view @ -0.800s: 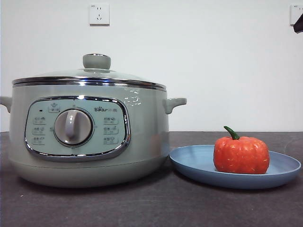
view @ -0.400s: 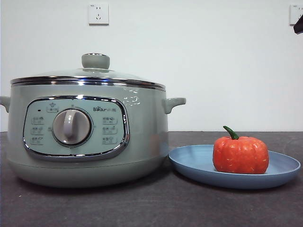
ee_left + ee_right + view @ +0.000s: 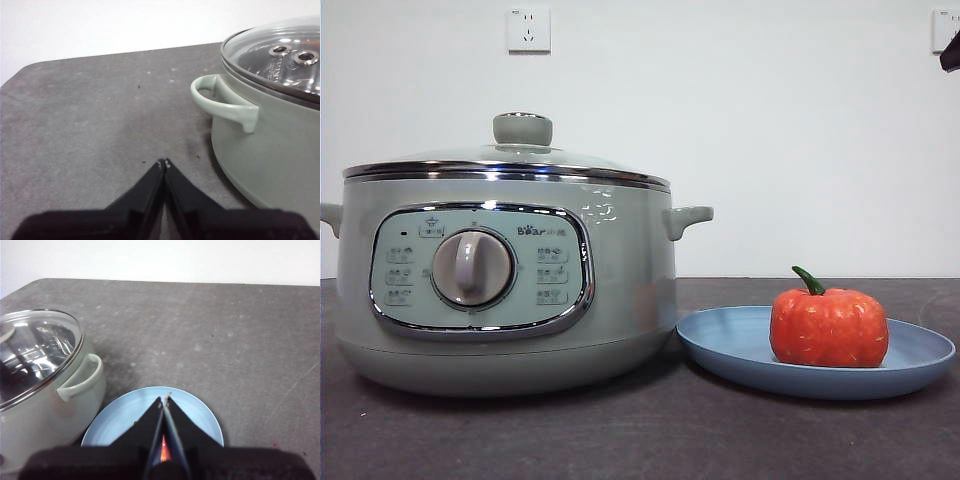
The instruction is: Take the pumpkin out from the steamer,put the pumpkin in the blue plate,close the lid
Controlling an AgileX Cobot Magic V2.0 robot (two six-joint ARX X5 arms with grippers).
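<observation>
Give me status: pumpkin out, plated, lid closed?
All three look done. The pumpkin sits on the blue plate, and the lid is seated on the steamer. Nothing in hand: left gripper and right gripper are both shut and empty, clear of the pot. Nothing visibly left.

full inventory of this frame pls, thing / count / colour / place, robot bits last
steamer: 1, pale sage green, on the table beside the plate
lid: 1, glass with chrome rim and green knob, seated on the steamer
blue plate: 1, light blue, on the table next to the steamer
pumpkin: 1, orange-red with green stem, upright on the plate
table: 1, dark grey
wall sockets: 2, white, on the wall
left gripper: 1, black, shut, beside the steamer's handle
right gripper: 1, black, shut, above the plate
</observation>
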